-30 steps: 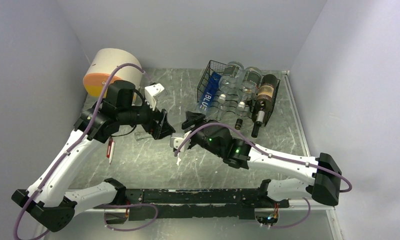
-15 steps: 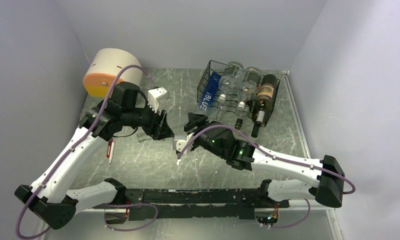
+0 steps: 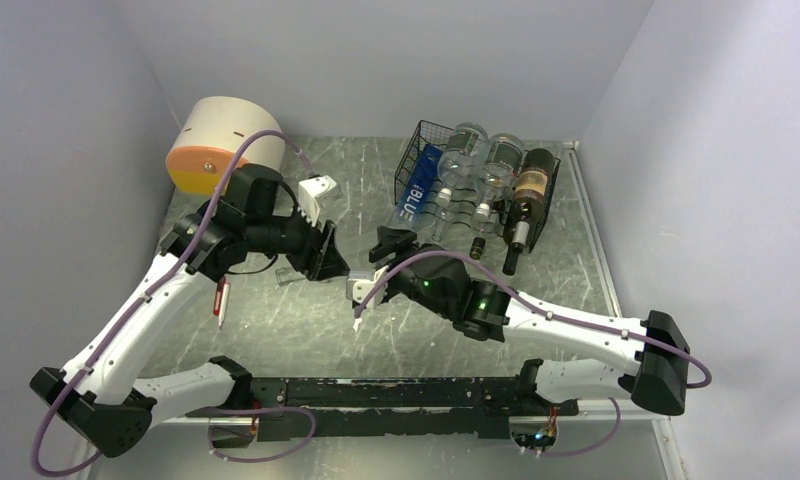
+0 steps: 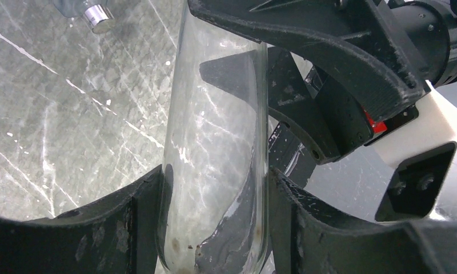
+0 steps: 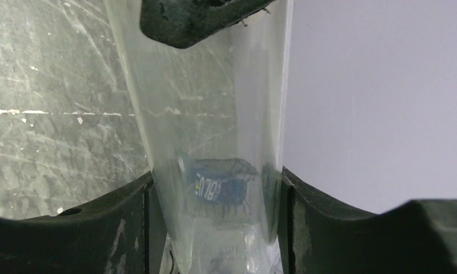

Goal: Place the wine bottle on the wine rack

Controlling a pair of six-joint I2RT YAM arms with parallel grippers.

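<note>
Left gripper (image 3: 334, 258) closed up since a second earlier, facing right gripper (image 3: 371, 262) mid-table, wine rack (image 3: 413, 160) behind them with other bottles (image 3: 521, 190), left wrist, jaws pinched clear wine bottle (image 4: 215, 131), right wrist, jaws clamped same bottle, off the rack

**Item 1: wine bottle** (image 4: 215, 142). Clear glass with a straight-walled body; the marbled table (image 3: 276, 330) shows through it. It is clamped on both sides by the fingers of my left gripper (image 4: 215, 228). Farther along the body, my right gripper (image 5: 215, 228) grips it the same way. It sits mid-table, near the rack's near-left corner but not on it.

**Item 2: wine rack** (image 3: 413, 150). Black wire with wavy rows and a raised mesh end at its far left. It stands at the far right of the table. It is loaded with other bottles (image 3: 491, 175), necks pointing toward me.
</note>
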